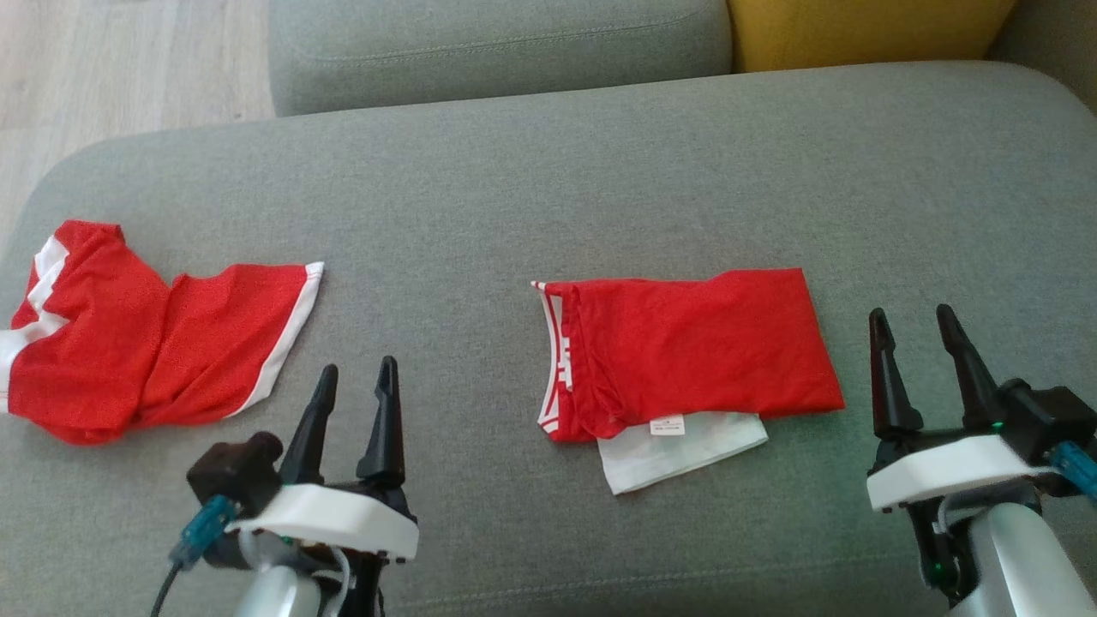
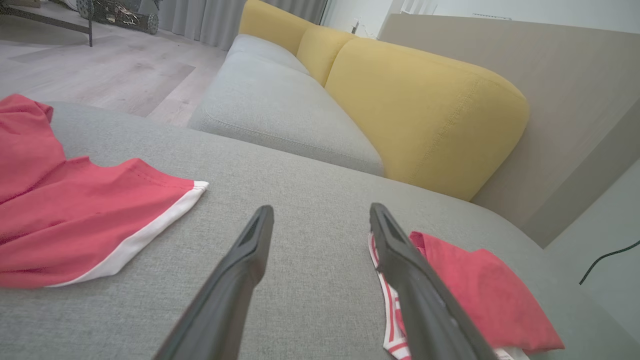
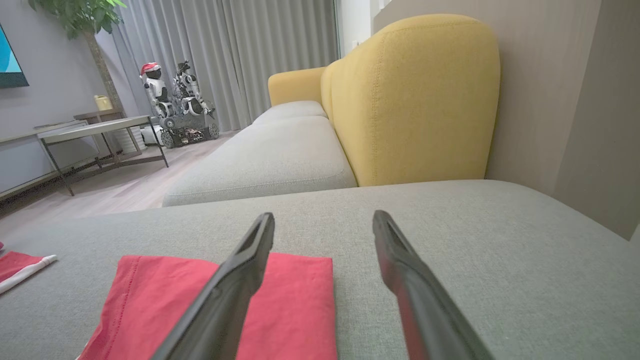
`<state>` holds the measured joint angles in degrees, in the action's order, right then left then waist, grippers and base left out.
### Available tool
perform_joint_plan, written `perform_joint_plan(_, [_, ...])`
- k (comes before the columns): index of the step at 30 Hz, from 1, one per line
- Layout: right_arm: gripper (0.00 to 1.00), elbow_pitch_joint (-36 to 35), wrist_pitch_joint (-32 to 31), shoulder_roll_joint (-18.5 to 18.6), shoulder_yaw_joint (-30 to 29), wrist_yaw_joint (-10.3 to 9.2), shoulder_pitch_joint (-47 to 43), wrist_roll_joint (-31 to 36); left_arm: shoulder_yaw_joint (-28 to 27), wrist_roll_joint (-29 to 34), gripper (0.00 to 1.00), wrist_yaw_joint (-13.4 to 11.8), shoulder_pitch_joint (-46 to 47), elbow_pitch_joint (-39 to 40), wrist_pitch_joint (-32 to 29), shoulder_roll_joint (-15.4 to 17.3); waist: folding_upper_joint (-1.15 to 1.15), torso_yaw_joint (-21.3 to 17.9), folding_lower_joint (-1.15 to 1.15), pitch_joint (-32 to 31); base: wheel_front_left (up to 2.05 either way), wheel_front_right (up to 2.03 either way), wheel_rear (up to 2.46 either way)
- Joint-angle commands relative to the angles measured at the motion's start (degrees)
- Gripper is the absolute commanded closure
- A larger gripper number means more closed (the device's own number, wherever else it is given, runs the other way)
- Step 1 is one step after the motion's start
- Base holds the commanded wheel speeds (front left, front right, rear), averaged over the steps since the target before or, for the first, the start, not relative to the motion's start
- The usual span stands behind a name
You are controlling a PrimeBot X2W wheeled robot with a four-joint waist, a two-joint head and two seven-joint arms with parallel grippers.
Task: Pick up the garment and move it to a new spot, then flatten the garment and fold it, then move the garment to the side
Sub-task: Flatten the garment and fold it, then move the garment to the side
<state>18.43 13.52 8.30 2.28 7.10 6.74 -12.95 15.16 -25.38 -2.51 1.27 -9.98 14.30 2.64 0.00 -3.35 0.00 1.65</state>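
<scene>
Grey sofa seat (image 1: 548, 171) with yellow back cushions (image 3: 415, 100); pale wood floor (image 2: 100, 75); grey curtains (image 3: 240, 55); low table (image 3: 95, 127).

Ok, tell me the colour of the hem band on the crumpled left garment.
White hem band on a red garment; clearest in the head view.

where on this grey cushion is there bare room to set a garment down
Bare: the strip between the crumpled garment and the folded garment, and the wide band of cushion behind both. Crowded at the near left edge.
</scene>
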Motion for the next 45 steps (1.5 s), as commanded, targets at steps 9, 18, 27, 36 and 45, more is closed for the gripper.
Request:
perform_joint_plan(9, [0.0,-4.7,-1.3,-0.8,-0.5,0.39,-0.2,2.8,-2.4,0.7,0.0,0.2,1.8,3.0,0.7,0.2,0.0,0.5,0.0,0.3,0.0,0.0,0.0])
perform_joint_plan(18, [0.0,1.0,-4.4,-2.5,-2.0,0.39,3.3,0.6,-0.5,1.5,0.0,0.8,3.5,2.4,0.7,0.2,0.0,1.4,0.0,4.2,0.0,0.0,0.0])
perform_joint_plan(27, [0.0,10.7,-5.6,-3.6,-3.2,0.39,9.5,-1.8,0.6,1.6,0.0,0.7,5.4,2.6,0.7,0.2,0.0,3.1,0.0,8.3,0.0,0.0,0.0])
perform_joint_plan(36, [0.0,19.6,-6.4,-2.9,-2.7,0.39,15.2,-3.9,0.6,1.7,0.0,0.7,7.7,2.8,0.7,0.2,0.0,4.4,0.0,11.5,0.0,0.0,0.0])
perform_joint_plan(45, [1.0,23.3,-5.8,-2.1,1.3,0.39,17.3,-5.3,0.7,1.7,0.0,0.6,8.2,2.6,0.7,0.2,0.0,4.0,0.0,11.5,0.0,0.0,0.0])
